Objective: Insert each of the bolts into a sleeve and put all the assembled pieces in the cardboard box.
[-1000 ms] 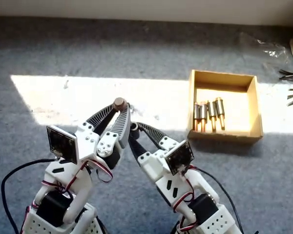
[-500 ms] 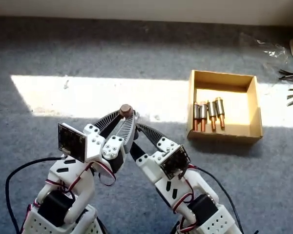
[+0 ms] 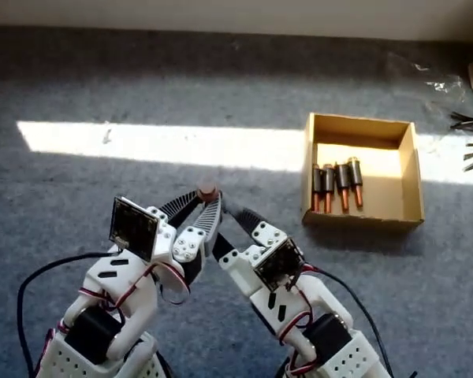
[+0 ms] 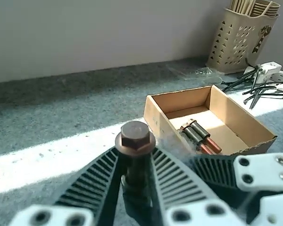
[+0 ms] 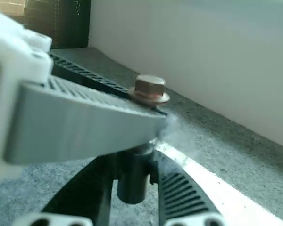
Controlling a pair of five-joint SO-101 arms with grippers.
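Gripping the bolt (image 4: 135,137) head-up, our left tool (image 3: 206,201) is clamped on its shank, and just right of it our right tool (image 5: 133,162) pinches the dark sleeve (image 5: 131,188) beneath. We should align both axes and press straight before heading for the cardboard box (image 3: 415,181) at right.

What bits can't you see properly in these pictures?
- Left wrist view: the shank of the bolt, hidden between the fingers of the left tool.
- Right wrist view: how deep the bolt sits in the sleeve; a blurred finger of the left tool crosses in front.
- High view: the pieces in the cardboard box, too small to tell if their bolts are fully in.
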